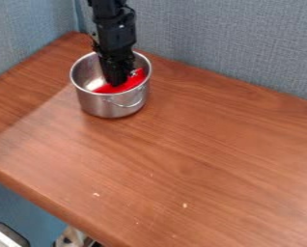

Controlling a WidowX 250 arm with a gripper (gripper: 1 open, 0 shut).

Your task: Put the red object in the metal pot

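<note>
My claw (118, 77) reaches down from the top edge of the frame, left of centre, and its tip is inside the pot (110, 104). I have it closed, right at the red block (123, 85); whether I am pinching the block or only touching it, I cannot tell. The block lies in the pot, below the rim, with its red showing in front of my claw and to the right of it. Part of it is hidden behind the pot's wall and my dark fingers.

The pot stands upright on the brown table (195, 145), in the upper left of the frame. Behind the table, grey-blue panels (234, 39) run across the top. At the lower left corner, past the table's edge, I see a black and white thing (7, 234).
</note>
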